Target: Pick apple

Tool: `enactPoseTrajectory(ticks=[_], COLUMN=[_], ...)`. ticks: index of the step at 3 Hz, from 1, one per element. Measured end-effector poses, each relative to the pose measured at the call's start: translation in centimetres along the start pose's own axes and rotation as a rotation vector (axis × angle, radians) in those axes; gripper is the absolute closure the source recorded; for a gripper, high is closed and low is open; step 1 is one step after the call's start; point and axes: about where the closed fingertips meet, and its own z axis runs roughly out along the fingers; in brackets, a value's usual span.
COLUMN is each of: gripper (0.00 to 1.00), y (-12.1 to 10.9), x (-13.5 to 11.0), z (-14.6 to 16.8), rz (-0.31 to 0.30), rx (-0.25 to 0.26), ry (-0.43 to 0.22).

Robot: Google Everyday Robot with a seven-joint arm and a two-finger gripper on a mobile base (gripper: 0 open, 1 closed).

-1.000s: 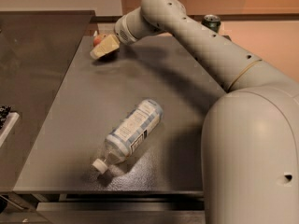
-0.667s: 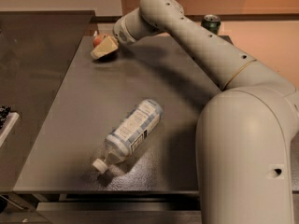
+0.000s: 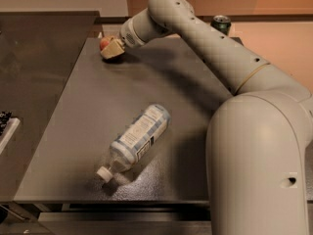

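The apple (image 3: pixel 103 42) is small and red and sits at the far left corner of the dark table (image 3: pixel 73 131). Only its left part shows past the gripper. My gripper (image 3: pixel 112 48) is at the end of the arm that reaches across from the right, low over the table and pressed up against the apple's right side. Whether it holds the apple cannot be seen.
A clear plastic bottle (image 3: pixel 137 138) with a white cap lies on its side at the table's middle front. A green can (image 3: pixel 221 23) stands at the far right behind the arm. A dark counter (image 3: pixel 34 58) adjoins the table's left, with a black-and-white object (image 3: pixel 5 127) at its edge.
The arm's bulk has shifted slightly left. The gripper has stayed at the apple in the far left corner. The bottle has not moved.
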Motion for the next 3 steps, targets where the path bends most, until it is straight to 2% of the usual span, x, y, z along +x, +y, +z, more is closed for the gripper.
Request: enactPoseTrajectory(ticks=[1,2,3], gripper=[0.87,1.00,1.00], y=[0.3,0.9,3.0], x=[-0.8,-2.6,-5.2], z=[-2.3,-5.9,-13.4], rz=[-0.018,-0.059,-0.157], rx=[0.009,0.011,-0.001], ry=[-0.022,-0.060,-0.093])
